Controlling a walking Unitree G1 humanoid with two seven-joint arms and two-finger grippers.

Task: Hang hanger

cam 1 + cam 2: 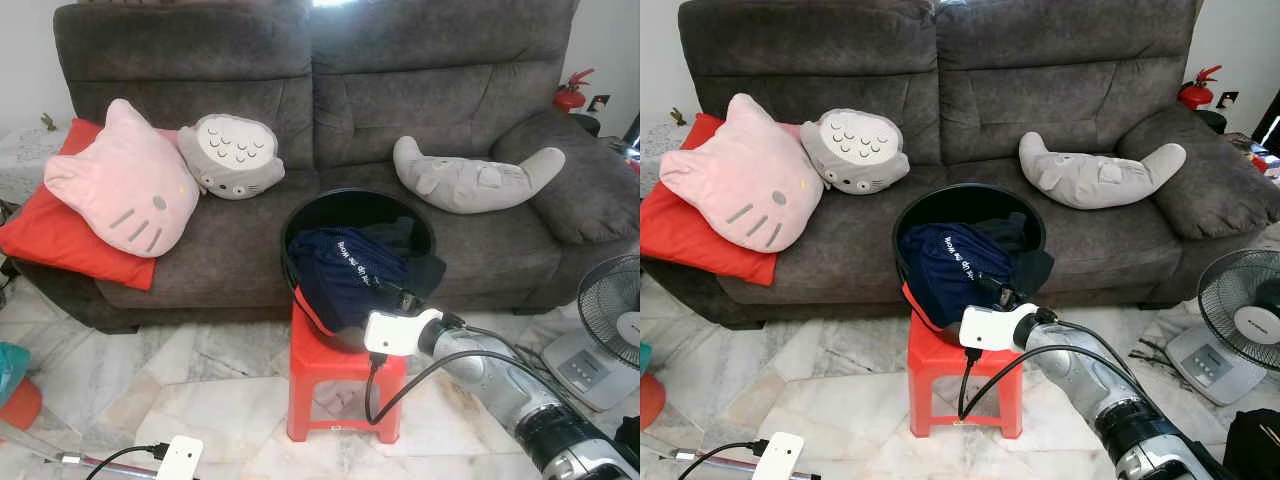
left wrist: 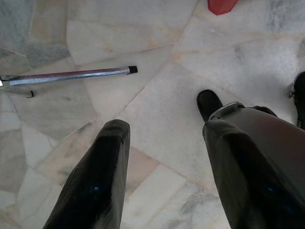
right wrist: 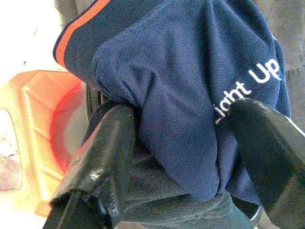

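Observation:
A black round basket (image 1: 296, 222) stands on a red plastic stool (image 1: 325, 368) in front of the grey sofa. A navy shirt (image 1: 345, 272) with white lettering and an orange stripe spills over the basket's front rim. My right gripper (image 3: 183, 112) reaches to that front rim and is open. Its two black fingers (image 3: 107, 143) stand on either side of a fold of the navy shirt (image 3: 181, 95), with dark grey cloth under it. My left gripper (image 2: 167, 129) hangs open, low over the marble floor, holding nothing.
The sofa (image 1: 330, 110) carries a pink cat cushion (image 1: 125, 185), a grey owl cushion (image 1: 232, 155) and a grey curved pillow (image 1: 470, 178). A standing fan (image 1: 612, 315) is at the right. A metal rod (image 2: 71, 75) lies on the floor at the left.

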